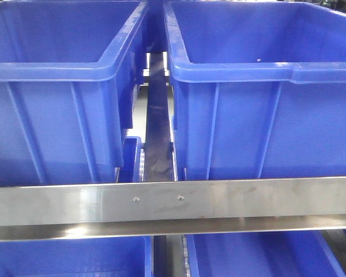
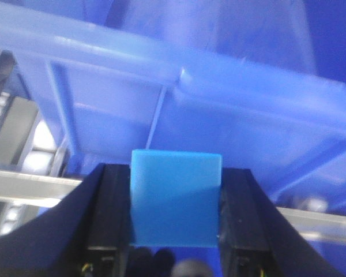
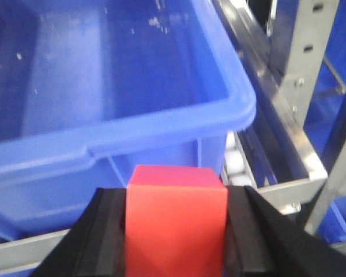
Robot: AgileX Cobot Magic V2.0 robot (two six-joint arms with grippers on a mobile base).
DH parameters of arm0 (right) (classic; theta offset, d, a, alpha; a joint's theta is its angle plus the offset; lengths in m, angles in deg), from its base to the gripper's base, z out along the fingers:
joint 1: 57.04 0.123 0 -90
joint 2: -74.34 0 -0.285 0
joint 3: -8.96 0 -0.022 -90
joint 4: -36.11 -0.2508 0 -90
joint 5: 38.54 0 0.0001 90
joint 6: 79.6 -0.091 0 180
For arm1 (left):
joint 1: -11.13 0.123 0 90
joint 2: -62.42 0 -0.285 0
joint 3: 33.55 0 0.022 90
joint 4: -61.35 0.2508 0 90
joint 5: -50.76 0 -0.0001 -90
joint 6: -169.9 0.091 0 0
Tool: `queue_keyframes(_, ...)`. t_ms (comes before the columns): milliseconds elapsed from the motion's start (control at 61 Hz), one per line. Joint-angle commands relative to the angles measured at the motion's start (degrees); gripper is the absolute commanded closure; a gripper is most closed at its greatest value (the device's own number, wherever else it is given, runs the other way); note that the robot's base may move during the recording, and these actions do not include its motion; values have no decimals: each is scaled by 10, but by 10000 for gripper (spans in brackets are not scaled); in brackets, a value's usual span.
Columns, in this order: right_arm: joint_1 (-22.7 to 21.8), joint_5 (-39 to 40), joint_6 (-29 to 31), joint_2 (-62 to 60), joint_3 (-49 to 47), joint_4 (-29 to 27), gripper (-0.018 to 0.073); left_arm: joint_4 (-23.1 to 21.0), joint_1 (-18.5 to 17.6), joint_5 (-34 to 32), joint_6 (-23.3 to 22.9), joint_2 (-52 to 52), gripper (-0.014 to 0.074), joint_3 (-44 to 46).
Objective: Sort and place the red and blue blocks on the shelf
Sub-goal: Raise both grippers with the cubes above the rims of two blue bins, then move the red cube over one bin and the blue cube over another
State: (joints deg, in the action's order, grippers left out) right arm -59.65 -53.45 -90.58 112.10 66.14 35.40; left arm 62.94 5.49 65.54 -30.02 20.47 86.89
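Observation:
In the left wrist view my left gripper [image 2: 176, 202] is shut on the blue block [image 2: 176, 196], held close in front of a blue bin's outer wall [image 2: 230, 115]. In the right wrist view my right gripper [image 3: 176, 231] is shut on the red block [image 3: 176, 222], just in front of and a little below the rim of a blue bin [image 3: 161, 124]. The shelf shows in the front view as a brushed steel front rail [image 1: 173, 202] with two screws. Neither gripper nor block appears in the front view.
Two large blue bins [image 1: 52, 86] [image 1: 265, 92] sit side by side on the shelf tier, with a narrow gap and roller track [image 1: 158, 127] between them. More blue bins [image 1: 248, 257] lie on the tier below. A perforated steel upright [image 3: 303, 57] stands right of the right bin.

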Motion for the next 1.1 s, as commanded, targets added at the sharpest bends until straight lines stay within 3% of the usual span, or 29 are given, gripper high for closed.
queue_keyframes(0, -1, 60, 6, 0, -20, 7, 510, -6, 0, -53, -5, 1, 472, 36)
queue_keyframes(344, -1, 58, 6, 22, -83, 7, 510, -6, 0, -91, -5, 1, 472, 64)
queue_keyframes(738, 0, 67, 6, 136, -191, 7, 510, -6, 0, -127, -5, -39, 472, 90)
queue_keyframes(1082, 51, 108, 6, 249, -264, 42, 510, -6, 0, -136, -5, -152, 472, 183)
